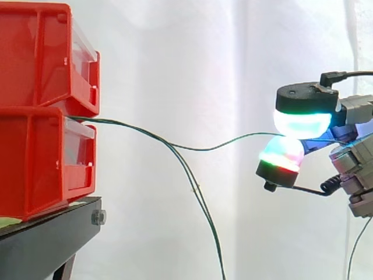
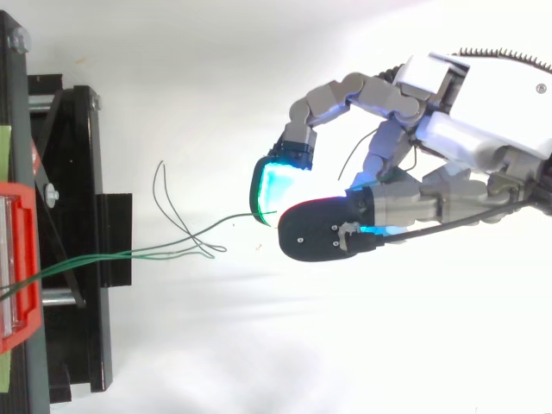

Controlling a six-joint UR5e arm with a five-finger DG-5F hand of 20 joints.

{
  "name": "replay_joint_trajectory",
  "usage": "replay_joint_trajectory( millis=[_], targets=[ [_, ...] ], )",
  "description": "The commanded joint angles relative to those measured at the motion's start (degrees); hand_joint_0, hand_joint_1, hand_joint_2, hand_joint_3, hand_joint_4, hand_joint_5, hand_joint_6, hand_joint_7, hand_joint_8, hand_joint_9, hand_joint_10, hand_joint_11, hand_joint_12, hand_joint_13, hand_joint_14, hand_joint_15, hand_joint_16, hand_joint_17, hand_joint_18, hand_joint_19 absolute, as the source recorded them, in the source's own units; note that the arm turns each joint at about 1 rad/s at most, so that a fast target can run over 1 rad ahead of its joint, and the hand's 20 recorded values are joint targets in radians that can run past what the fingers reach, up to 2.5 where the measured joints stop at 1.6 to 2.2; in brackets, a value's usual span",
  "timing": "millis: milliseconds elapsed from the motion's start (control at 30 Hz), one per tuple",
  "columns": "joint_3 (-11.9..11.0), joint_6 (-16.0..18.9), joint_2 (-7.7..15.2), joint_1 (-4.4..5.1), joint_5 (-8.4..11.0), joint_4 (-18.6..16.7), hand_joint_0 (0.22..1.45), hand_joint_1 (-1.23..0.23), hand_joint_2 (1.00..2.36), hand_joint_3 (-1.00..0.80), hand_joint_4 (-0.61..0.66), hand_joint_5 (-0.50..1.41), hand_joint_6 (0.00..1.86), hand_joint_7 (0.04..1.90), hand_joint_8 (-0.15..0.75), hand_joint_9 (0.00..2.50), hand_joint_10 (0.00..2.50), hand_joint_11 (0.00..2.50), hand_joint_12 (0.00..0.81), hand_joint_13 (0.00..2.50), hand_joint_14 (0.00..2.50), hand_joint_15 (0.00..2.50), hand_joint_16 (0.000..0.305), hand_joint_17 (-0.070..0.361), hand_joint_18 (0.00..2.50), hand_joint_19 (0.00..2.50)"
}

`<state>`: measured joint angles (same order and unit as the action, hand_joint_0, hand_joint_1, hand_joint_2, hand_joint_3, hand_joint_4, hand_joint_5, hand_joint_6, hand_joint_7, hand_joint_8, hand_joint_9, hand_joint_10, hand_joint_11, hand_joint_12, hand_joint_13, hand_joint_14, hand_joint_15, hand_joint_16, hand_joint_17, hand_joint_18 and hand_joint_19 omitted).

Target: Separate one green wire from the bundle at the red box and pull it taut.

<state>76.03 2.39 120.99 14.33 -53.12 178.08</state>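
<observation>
One green wire [image 1: 210,147] runs from the red box [image 1: 35,163] to the hand [image 2: 470,129], pinched between its fingers [image 1: 303,122] — the rest of the bundle [image 1: 201,201] droops below. The wire sags, so the pull is the step in hand — draw away from the box until it runs straight.

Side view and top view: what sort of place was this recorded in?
Probably a robot test rig in a lab. A white curtain backs the work, red bins are stacked on a black stand, and a robot hand pinches a thin green wire.
</observation>
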Motion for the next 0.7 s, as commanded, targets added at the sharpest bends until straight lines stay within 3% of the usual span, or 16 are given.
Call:
replay_joint_trajectory(
  millis=[0,133,667],
  targets=[
    [0.09,-0.02,-0.05,0.00,0.13,-0.01,0.61,-0.81,1.02,-0.04,0.01,-0.07,0.91,1.03,0.310,1.61,0.01,1.67,0.348,1.38,1.68,1.17,0.054,0.123,1.38,1.72],
    [-0.09,-0.02,-0.05,0.00,-0.14,-0.01,0.61,-0.80,1.02,-0.04,0.01,-0.07,0.91,1.03,0.308,1.65,0.00,1.79,0.349,1.38,1.69,1.19,0.054,0.122,1.39,1.72],
    [-0.09,-0.02,-0.05,0.00,-0.14,-0.01,0.61,-0.79,1.02,-0.06,0.01,-0.08,0.91,1.01,0.288,1.64,0.05,1.79,0.339,1.39,1.69,1.18,0.052,0.117,1.38,1.72]
  ],
)
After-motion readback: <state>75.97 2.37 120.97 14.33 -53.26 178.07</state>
